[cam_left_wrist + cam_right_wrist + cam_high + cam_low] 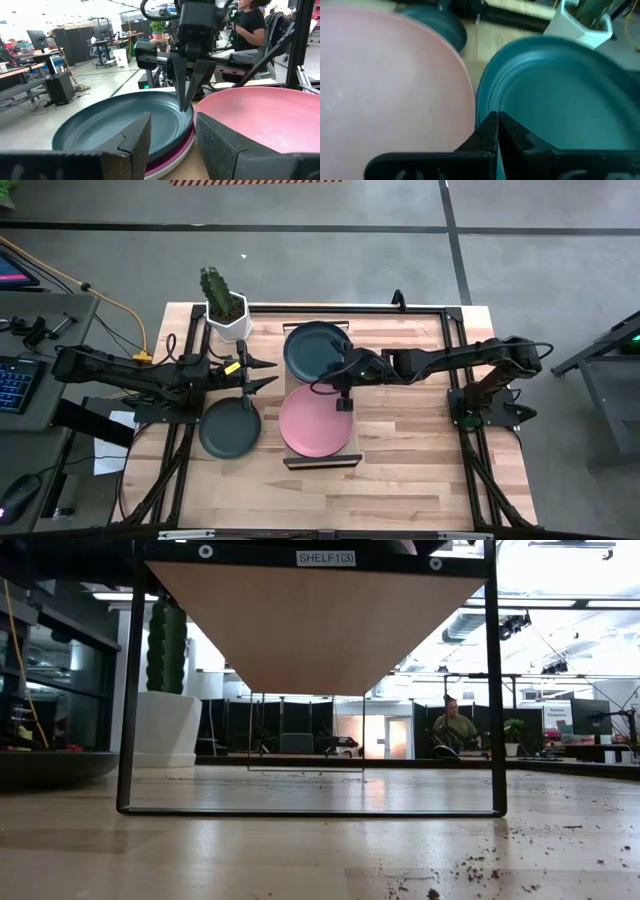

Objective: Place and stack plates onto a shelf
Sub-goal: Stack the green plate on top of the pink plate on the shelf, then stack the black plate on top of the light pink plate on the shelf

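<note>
Your workspace is a light wooden worktop inside a black frame, on a grey floor, with an open office beyond where a person sits at a desk. The shelf, a light board, runs from near the front edge toward the back edge at the middle of the worktop.

Nearest the front edge, a pink plate lies on the front half of the shelf. Just to its left, on the bare worktop, sits a dark teal plate.

Farther back, another dark teal plate rests on the back half of the shelf; your left wrist view shows a pink rim under it, so it is stacked.

Your right end effector hangs over the seam between the pink plate and the teal stack, fingers pinched together, holding nothing. Your left end effector sits left of the shelf, fingers spread, empty.

At the back-left corner stands a white pot with a cactus.
</note>
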Action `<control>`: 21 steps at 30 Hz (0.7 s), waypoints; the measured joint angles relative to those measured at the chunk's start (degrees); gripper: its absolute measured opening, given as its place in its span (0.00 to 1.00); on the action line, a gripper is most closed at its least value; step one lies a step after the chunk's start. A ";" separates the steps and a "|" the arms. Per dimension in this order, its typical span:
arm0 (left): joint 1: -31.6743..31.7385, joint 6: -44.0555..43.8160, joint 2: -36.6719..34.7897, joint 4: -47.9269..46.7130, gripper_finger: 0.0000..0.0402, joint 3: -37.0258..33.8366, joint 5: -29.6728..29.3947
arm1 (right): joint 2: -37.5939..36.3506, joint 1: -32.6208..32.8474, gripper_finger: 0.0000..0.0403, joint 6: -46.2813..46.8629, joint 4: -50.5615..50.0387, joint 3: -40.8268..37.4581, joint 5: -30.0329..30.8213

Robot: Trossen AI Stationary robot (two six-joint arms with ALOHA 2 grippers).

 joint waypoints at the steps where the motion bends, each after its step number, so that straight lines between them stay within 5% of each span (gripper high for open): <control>1: -0.01 -0.02 0.00 0.01 0.36 0.00 0.00 | 0.00 0.00 0.00 0.21 -1.15 0.00 0.00; 10: 0.00 -0.02 0.00 0.00 0.36 0.00 0.00 | 0.00 0.00 0.00 -1.97 1.01 0.05 0.12; 21: -0.04 -0.02 0.00 -0.51 0.36 0.00 0.01 | -0.33 0.00 0.00 -6.08 -2.53 5.41 7.58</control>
